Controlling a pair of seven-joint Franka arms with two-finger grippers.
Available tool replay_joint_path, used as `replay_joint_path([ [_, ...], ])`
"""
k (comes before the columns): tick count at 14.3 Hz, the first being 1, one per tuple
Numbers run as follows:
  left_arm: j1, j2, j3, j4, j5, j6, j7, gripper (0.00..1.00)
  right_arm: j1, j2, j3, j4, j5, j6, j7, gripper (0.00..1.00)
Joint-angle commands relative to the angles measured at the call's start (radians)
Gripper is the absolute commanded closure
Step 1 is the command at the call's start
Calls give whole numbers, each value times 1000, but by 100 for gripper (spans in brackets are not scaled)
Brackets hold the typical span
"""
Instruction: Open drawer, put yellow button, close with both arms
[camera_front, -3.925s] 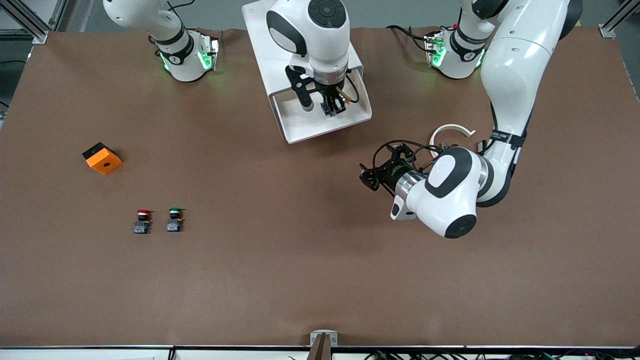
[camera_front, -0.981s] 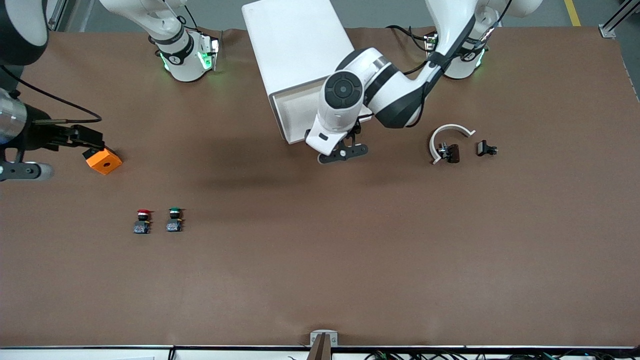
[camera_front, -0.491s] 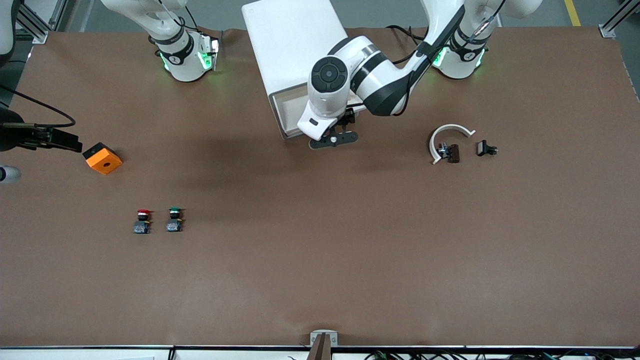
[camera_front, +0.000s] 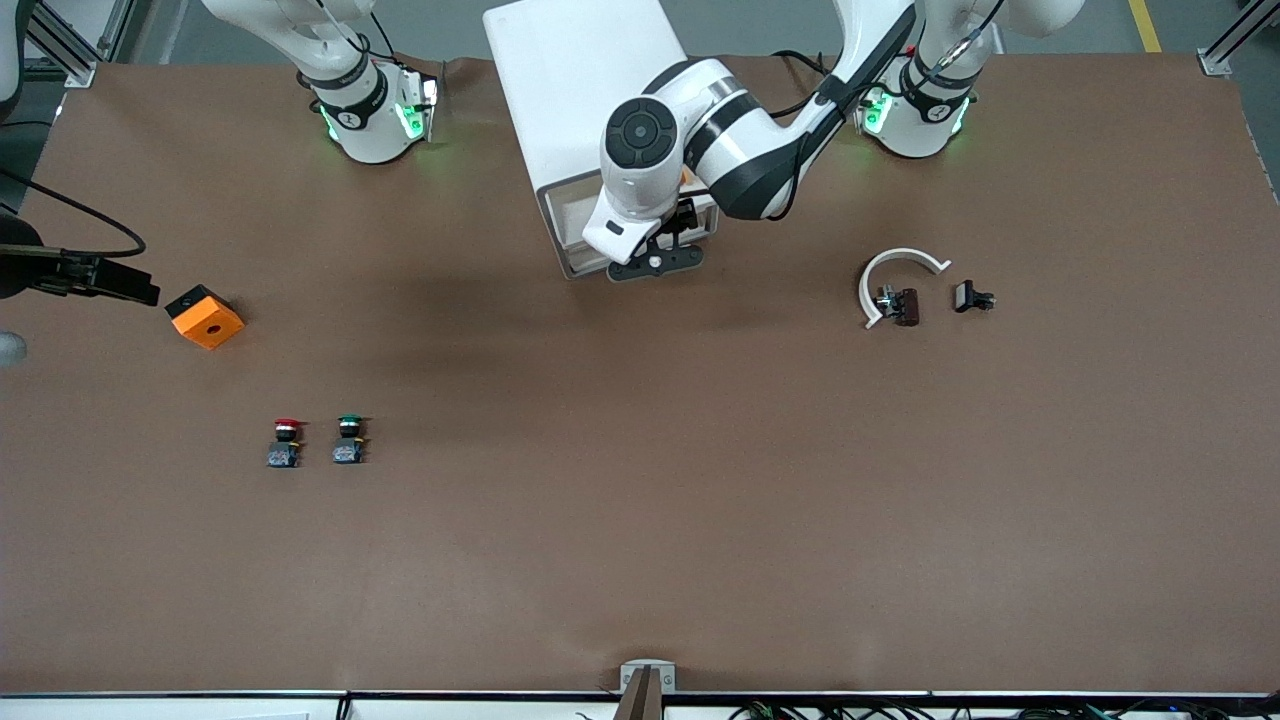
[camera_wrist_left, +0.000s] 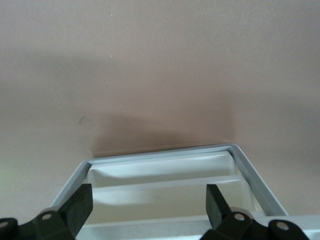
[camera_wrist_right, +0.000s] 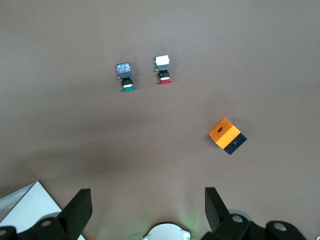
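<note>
The left gripper (camera_front: 655, 262) is at the front of the uppermost drawer (camera_front: 570, 225) of the large white boxy cabinet (camera_front: 580, 80), its two black fingers (camera_wrist_left: 80, 207) spread wide apart with nothing between them. In the left wrist view the drawer (camera_wrist_left: 165, 172) is open only a little – its white tray shows, and no button can be seen in the visible part. The yellow button is not visible in any view, so I cannot tell where it is.

The right gripper (camera_front: 110, 280) is in the air at the right arm's end of the table, just beside the orange cube with a black side (camera_front: 205, 317); its fingers (camera_wrist_right: 77, 207) are also spread and empty. Nearer to the front camera the red-capped button (camera_front: 286, 443) and the green-capped button (camera_front: 349, 440) lie side by side. Toward the left arm's end lie a white curved plastic piece (camera_front: 900, 262) and two small black parts (camera_front: 972, 297) – all on the brown table (camera_front: 640, 520)
</note>
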Motion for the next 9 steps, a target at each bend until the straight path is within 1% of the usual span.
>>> replay_joint_path([
  [1, -4, -16, -24, -20, -52, 2, -46, 0, -36, -66, 12, -10, 7, -22, 24, 0],
  [4, -2, -12, -24, -22, -113, 1, -52, 0, -49, -91, 12, -11, -5, -25, 13, 0],
  [6, -2, -6, -24, -22, -153, 1, -52, 0, -72, -98, 10, -13, -5, -25, -64, 0],
  [9, 1, 1, -24, -23, -214, 1, -51, 0, -77, -130, 12, -40, -4, -30, -65, 0],
])
